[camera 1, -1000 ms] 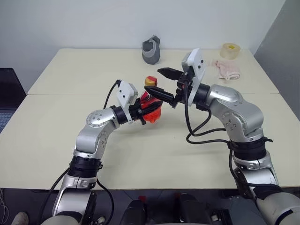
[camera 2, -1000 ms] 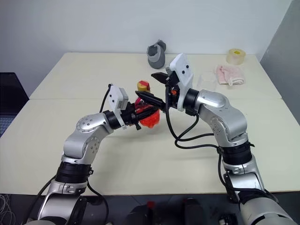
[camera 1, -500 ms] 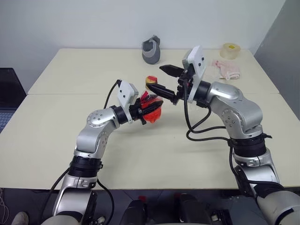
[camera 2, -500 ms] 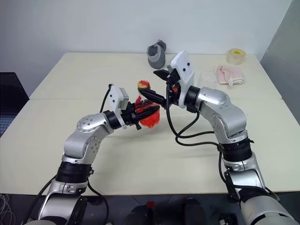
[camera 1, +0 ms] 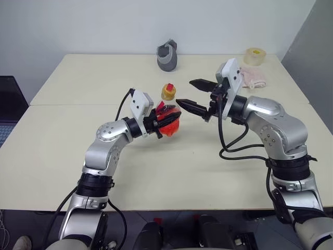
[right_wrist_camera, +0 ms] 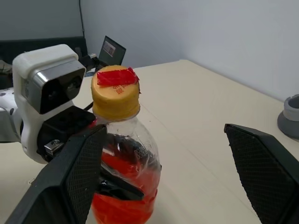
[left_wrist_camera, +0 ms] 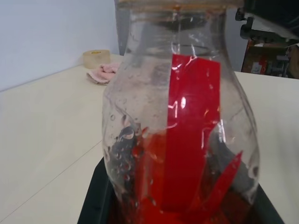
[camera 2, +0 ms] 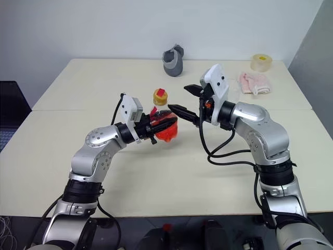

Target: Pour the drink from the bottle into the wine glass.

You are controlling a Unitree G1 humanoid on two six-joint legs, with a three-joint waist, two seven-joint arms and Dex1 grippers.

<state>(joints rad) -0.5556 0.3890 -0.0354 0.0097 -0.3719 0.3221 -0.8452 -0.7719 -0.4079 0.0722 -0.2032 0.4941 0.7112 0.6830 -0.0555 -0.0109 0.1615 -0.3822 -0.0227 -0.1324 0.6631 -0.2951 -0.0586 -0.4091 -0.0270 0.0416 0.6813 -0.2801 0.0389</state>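
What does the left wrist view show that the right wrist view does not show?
Left wrist view: a roll of tape and a pink cloth on the far table. Right wrist view: the yellow-orange cap with red tape on it, the left hand gripping the base, and a grey cup-like object. Both: the small clear plastic bottle holding red drink.

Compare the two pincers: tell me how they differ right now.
The left pincer is shut on the bottle, holding it above the table; the right pincer stands wide open and holds nothing. The left one grips the bottle's base; the right one sits apart, beside the capped neck. Both have black fingers and point toward each other.
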